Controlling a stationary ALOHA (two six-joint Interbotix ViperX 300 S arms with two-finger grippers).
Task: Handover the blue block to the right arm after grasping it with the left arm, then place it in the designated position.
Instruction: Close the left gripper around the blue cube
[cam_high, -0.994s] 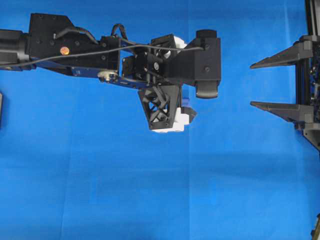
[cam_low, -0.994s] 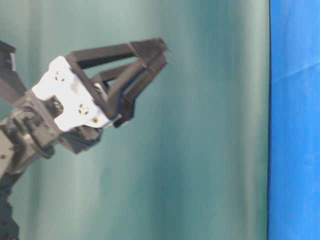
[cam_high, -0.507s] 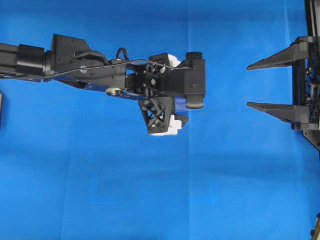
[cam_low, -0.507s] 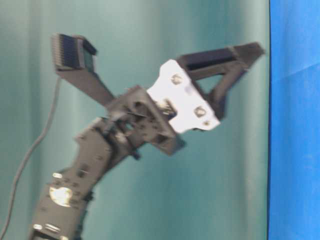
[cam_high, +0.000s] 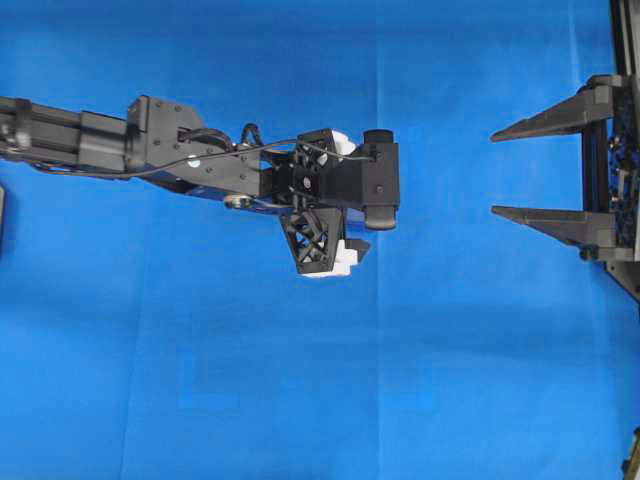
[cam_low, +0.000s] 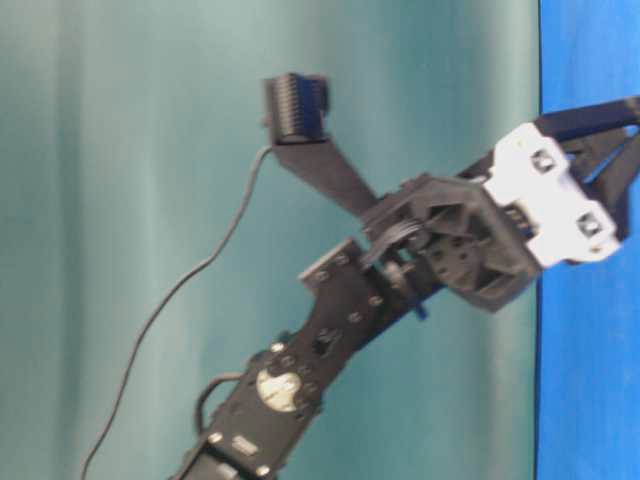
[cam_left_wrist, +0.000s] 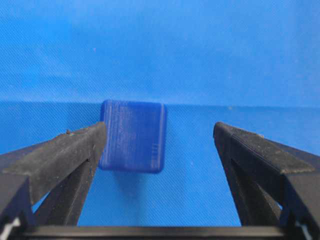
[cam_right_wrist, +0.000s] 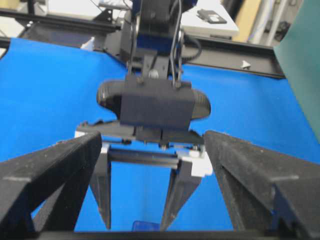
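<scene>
A: Where does it stand?
B: Early. The left arm (cam_high: 200, 165) hangs over the blue worktop (cam_high: 200, 380), jaws spread either side of the blue block (cam_left_wrist: 133, 135), not yet pinching.
A: The right arm (cam_high: 560, 170)?
B: Waiting well apart, jaws spread, empty. Grasp, handover and placing remain.

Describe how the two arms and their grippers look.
The left arm is black and boxy, with a thin cable along it, latticed black fingers and white blocks at their bases. The right gripper is all black, with two pointed triangular fingers.

Bright even light flooding blue cloth (cam_high: 300, 400); soft shadows showing; table-level view smearing left arm (cam_low: 330, 330); wrist views softening near fingers.
</scene>
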